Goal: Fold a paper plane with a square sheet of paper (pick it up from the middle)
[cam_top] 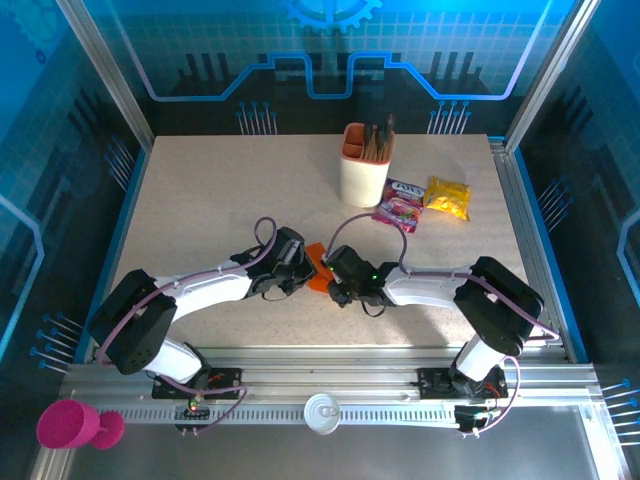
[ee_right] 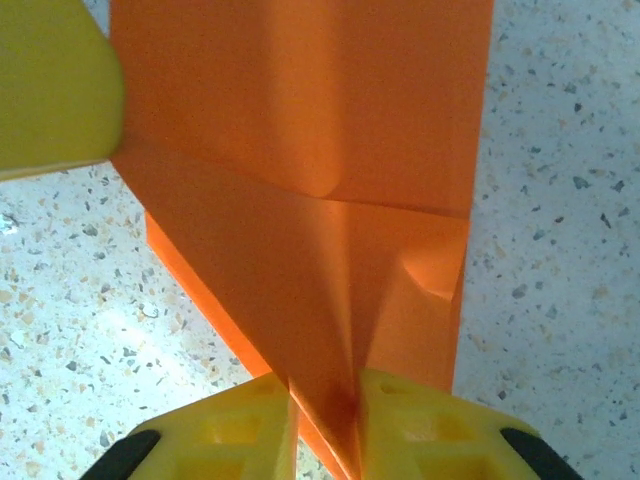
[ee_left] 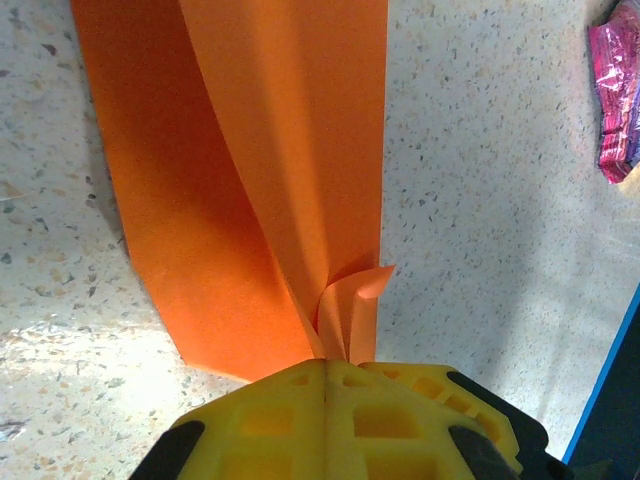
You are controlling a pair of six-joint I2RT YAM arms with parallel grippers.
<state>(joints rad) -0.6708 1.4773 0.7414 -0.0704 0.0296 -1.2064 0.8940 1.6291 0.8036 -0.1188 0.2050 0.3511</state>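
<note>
Right up against the lens: left pincer (ee_left: 328,365), yellow fingers clamped fully together on the near end of the sheet of paper (ee_left: 250,150), spread away toward 12 o'clock. Right pincer (ee_right: 325,385): almost closed, with a raised fold of the same sheet standing between its fingers.

Now largest first. Speckled desk (cam_top: 220,200), carrying everything. Sheet, seen from overhead, mid-desk between the two pincers, at 7 o'clock from the cup (cam_top: 365,165). Partly folded, not yet a dart. Sharp crease (ee_right: 400,205) across the upper half of the right wrist view. Smallest, a curled flap (ee_left: 365,285) at 1 o'clock, just off the left fingers.

Judged step: gripping both ends to set the next fold.

- Once the right fingers close, keep both grips firm and level.
- Pull gently apart for tautness, never to tearing.
- Lay edge on edge before pressing down.
- Flatten that curled flap first, to avoid a crooked fold.
</note>
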